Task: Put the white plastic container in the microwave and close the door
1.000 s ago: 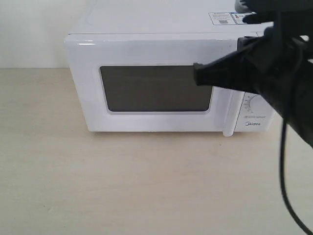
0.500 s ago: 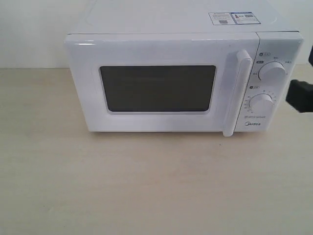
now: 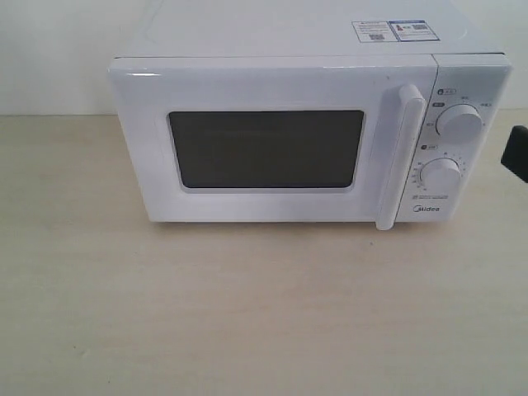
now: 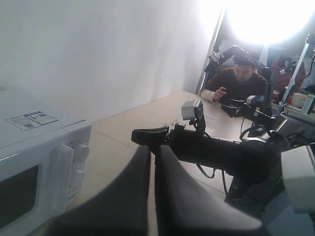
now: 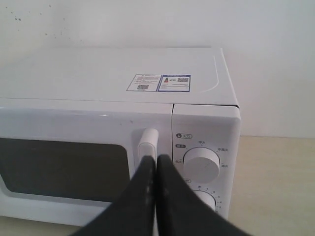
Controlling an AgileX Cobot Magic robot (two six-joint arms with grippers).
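The white microwave (image 3: 289, 78) stands on the table with its door (image 3: 264, 87) closed, its dark window (image 3: 266, 148) facing me and its bar handle (image 3: 396, 157) upright. No white plastic container shows in any view. My right gripper (image 5: 155, 160) is shut and empty, hanging a little in front of the handle (image 5: 147, 142) and upper dial (image 5: 201, 164). In the exterior view only a dark bit of the right gripper (image 3: 517, 154) shows at the right edge. My left gripper (image 4: 152, 150) is shut and empty, off to the side of the microwave (image 4: 29, 147), with the right arm (image 4: 221, 152) beyond it.
The light wooden table (image 3: 247, 313) spreads in front of the microwave. Two dials (image 3: 459, 122) sit right of the handle, stickers (image 3: 392, 30) on top. A seated person (image 4: 241, 78) and other equipment lie beyond the table's far end. A white wall stands behind.
The right arm has pulled away from in front of the door window, moving right until only its tip shows at the view's edge. The door stays closed.
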